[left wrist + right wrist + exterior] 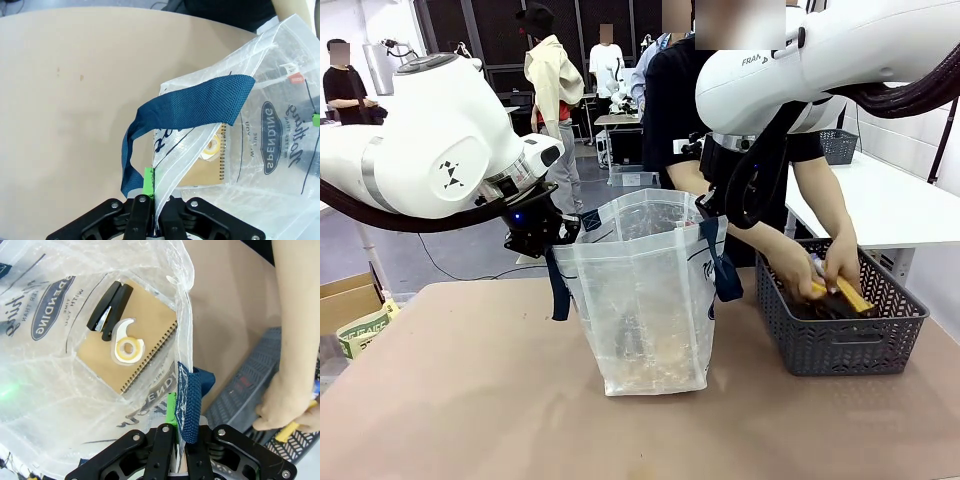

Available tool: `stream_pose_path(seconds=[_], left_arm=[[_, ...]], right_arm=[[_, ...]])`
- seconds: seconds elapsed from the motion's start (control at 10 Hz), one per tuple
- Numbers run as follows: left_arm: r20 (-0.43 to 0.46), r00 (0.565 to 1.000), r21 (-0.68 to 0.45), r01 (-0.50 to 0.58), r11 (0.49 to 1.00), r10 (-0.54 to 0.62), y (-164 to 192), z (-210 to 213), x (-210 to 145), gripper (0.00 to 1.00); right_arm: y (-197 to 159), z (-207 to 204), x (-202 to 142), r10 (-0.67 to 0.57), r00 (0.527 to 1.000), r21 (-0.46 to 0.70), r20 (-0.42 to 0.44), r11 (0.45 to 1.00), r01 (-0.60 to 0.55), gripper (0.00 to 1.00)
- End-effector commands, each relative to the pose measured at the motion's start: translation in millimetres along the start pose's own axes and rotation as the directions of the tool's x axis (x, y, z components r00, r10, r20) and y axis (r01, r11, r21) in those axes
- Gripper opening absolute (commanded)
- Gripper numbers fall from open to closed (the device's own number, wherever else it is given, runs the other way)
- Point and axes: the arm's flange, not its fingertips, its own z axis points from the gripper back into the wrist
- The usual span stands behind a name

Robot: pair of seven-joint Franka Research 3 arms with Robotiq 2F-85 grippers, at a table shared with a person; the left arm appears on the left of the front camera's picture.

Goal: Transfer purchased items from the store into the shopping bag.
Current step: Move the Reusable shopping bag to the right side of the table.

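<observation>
The translucent shopping bag (645,300) stands open mid-table, held at both rims. My left gripper (563,232) is shut on its left rim beside a navy strap (185,107); the left wrist view has the gripper (154,192) pinching the plastic. My right gripper (710,212) is shut on the right rim and strap (187,400), with the gripper (179,420) closed on both. In the bag lie a tan spiral notebook (145,335), a black stapler (110,305) and a white tape dispenser (127,342). The person's hands (820,270) reach into the store basket (840,345), holding a yellow-handled item (848,295).
The tan table (470,400) has bare room left of and in front of the bag. A cardboard box (345,300) sits off the table's left edge. Behind the basket stands a white table (890,200) with another grey basket (838,145). People stand farther back.
</observation>
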Motion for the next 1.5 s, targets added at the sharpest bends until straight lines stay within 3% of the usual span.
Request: stream_pose_path(seconds=[0.0,1.4], left_arm=[[0.005,1.000,0.008,0.004,1.000,-0.004,1.2,0.9,0.1,0.00],[0.005,1.000,0.008,0.004,1.000,-0.004,1.2,0.9,0.1,0.00]], right_arm=[[-0.5,0.8,-0.1,-0.005,1.000,0.000,-0.004,1.000,0.005,0.00],[-0.5,0.8,-0.1,-0.005,1.000,0.000,-0.004,1.000,0.005,0.00]])
